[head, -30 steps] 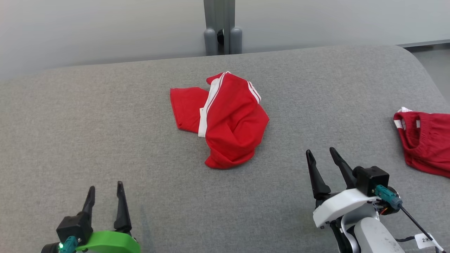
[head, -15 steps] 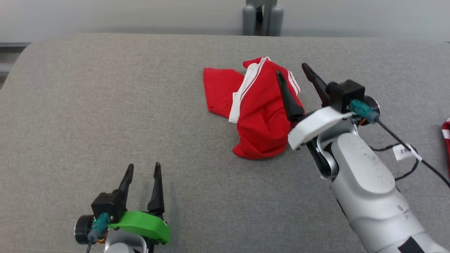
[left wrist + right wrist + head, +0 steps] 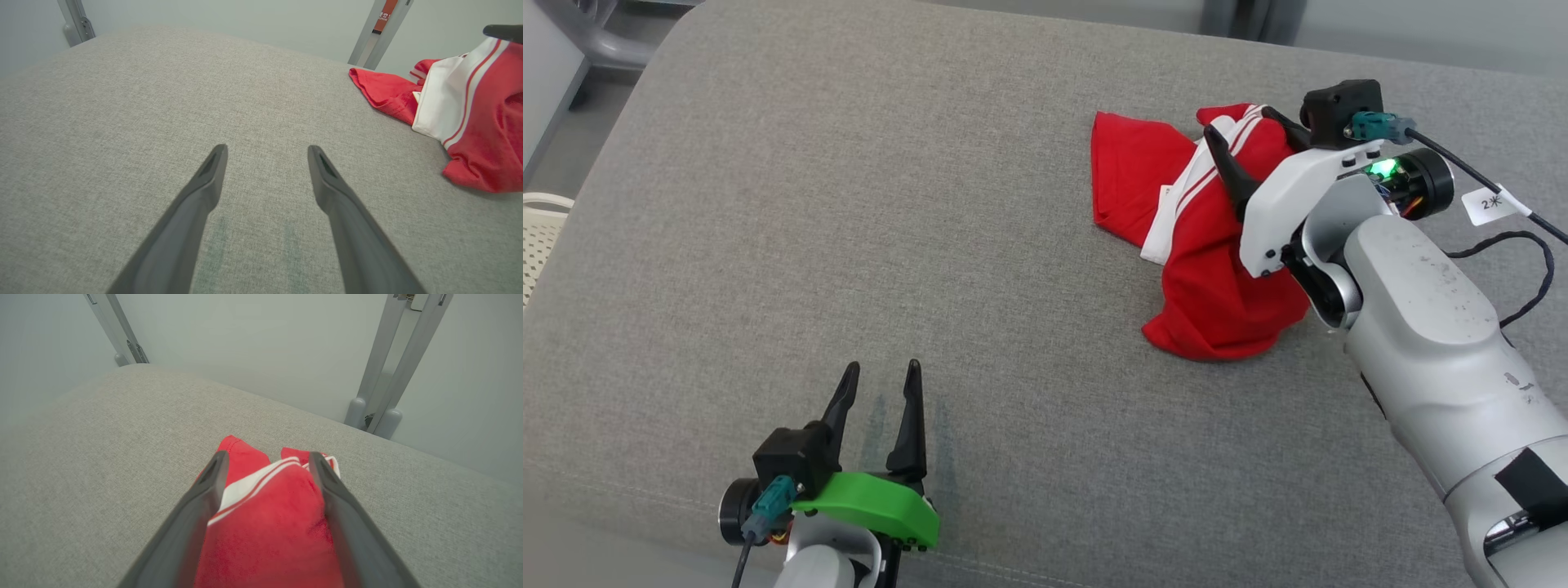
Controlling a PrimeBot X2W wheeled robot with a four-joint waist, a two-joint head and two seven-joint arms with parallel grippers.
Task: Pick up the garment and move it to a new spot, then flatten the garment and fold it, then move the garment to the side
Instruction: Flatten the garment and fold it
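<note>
The big grey padded surface took up most of the head view, with its rounded far-left corner showing and its right side cut off by the frame.

The right arm was the next biggest thing. The pale forearm came in from the near right corner and reached up and left, with the wrist bent so the fingers pointed at the far side. The right gripper sat over the far part of the garment with its two dark fingers spread apart, not clamped on anything. In the right wrist view the red cloth bulged up between them. You couldn't really tell whether the fingers touched the fabric, and in the head view the wrist camera block hid most of the right-hand finger.

The garment was a crumpled red piece with white stripes, lying on the right half of the surface toward the far edge. Its near right edge was tucked behind the arm.

The left gripper was parked low at the near left, well apart from the cloth, with its fingers pointing away, apart and empty, just above the bare fabric.

Small stuff: a white tag hung on the right arm's cable, and a pale perforated thing at the left edge was cut off too much to identify.
</note>
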